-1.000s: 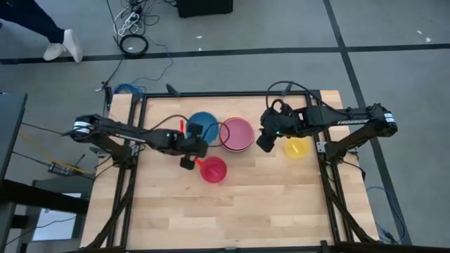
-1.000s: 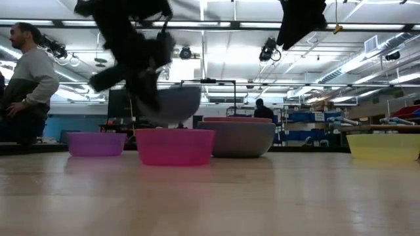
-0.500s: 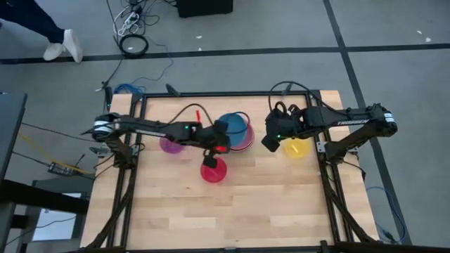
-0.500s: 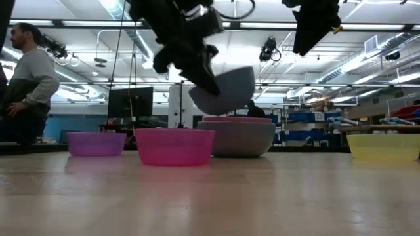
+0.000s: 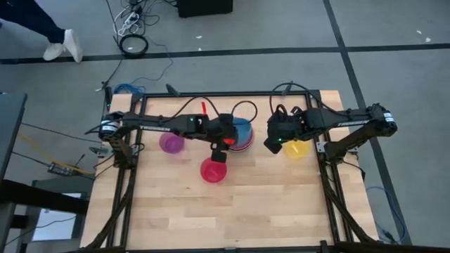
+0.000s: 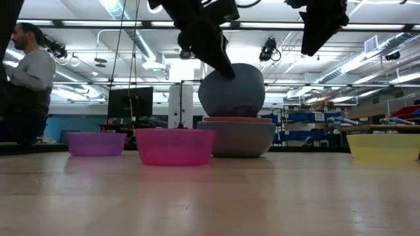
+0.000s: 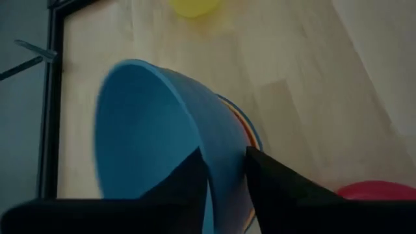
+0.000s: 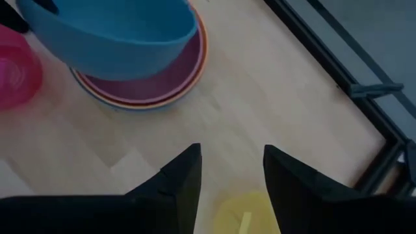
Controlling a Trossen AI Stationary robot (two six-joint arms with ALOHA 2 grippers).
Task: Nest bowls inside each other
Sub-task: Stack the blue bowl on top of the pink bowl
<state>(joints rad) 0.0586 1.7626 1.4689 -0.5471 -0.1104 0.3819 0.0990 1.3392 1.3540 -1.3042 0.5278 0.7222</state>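
Observation:
A blue bowl (image 5: 240, 128) stands steeply tipped over a stack of nested bowls (image 8: 149, 91) at the table's middle. Its low side meets the stack's pink rim (image 6: 236, 120). My left gripper (image 7: 224, 172) is open at the bowl's raised side, one finger inside the wall and one outside. My right gripper (image 5: 275, 144) hangs open in the air, between the stack and a yellow bowl (image 5: 297, 148). A pink bowl (image 5: 213, 170) and a purple bowl (image 5: 171, 143) stand alone on the table. My left gripper straddles the blue bowl's wall just below the rim (image 7: 224, 146), one finger inside the bowl and one outside, coming slanting down from the table's left. A gap shows between the fingers; whether either one touches the wall I cannot tell.
The black frame rails (image 5: 211, 95) run along the table's far edge and both sides. The near half of the wooden top (image 5: 225, 211) is bare. In the low view a person (image 6: 26, 78) stands beyond the table at the left.
My left gripper has carried the blue bowl toward the table's right edge and a little upward, from beside the pink bowl to over the stack. The bowl has tipped from nearly level to steeply tilted, and its low side now meets the stack's rim.

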